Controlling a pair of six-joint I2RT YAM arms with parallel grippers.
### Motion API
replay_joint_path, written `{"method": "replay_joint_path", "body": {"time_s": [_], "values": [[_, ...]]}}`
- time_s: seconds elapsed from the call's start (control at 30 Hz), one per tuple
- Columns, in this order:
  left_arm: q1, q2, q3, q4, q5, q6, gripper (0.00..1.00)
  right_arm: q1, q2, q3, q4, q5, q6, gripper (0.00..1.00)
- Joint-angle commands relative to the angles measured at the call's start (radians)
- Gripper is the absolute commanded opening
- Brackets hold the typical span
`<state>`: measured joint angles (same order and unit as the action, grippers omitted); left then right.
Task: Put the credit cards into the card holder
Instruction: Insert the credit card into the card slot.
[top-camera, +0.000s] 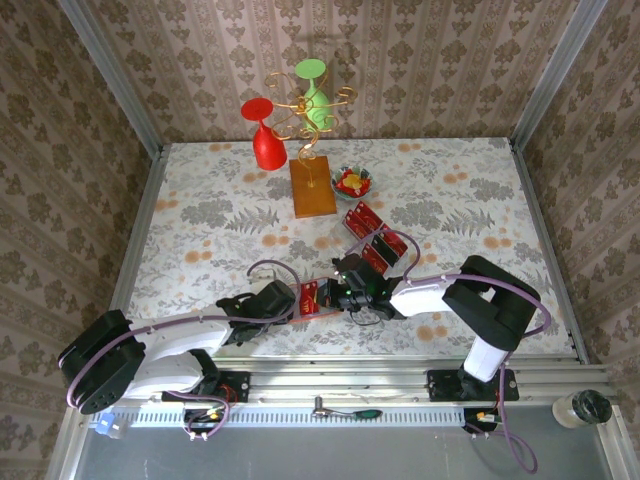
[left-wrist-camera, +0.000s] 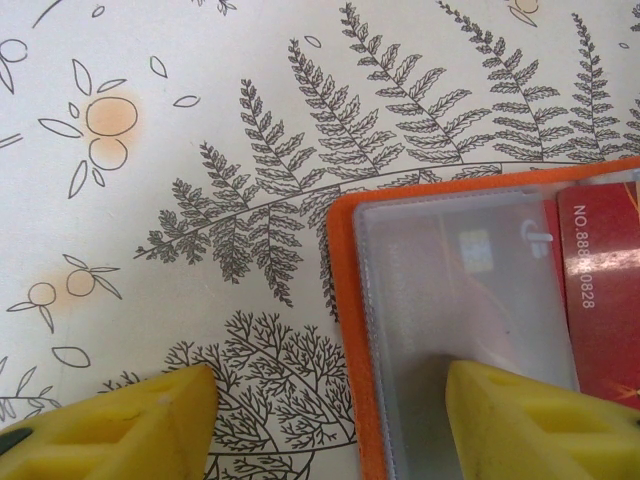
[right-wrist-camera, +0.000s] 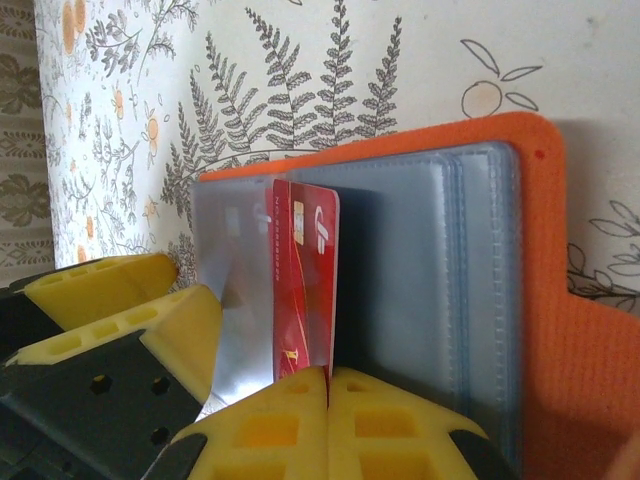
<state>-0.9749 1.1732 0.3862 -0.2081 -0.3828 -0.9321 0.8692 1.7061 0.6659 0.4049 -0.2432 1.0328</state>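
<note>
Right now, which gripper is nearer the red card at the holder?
Right. The right gripper is shut on the red card, at the card holder's sleeves. The left gripper is open beside the card, one finger on a clear sleeve, the other off the holder.

Lab test booth: wallpapered walls (top-camera: 420, 70), railed table (top-camera: 200, 215).

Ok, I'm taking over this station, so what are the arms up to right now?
The right gripper is shut on a red credit card, holding it on edge among the clear sleeves of the open orange card holder. The left gripper is open, with one finger resting on a sleeve. More cards lie on the table beyond.
</note>
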Motion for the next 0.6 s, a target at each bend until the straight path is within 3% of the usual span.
{"method": "replay_joint_path", "body": {"time_s": [0.0,0.57], "values": [[-0.004,0.011,-0.015,-0.043,0.016,-0.015,0.63,0.015,-0.005,0.006,-0.099,0.009,0.004,0.00],[-0.004,0.026,-0.016,-0.030,0.020,-0.015,0.63,0.015,0.019,0.040,-0.141,-0.019,-0.005,0.00]]}}
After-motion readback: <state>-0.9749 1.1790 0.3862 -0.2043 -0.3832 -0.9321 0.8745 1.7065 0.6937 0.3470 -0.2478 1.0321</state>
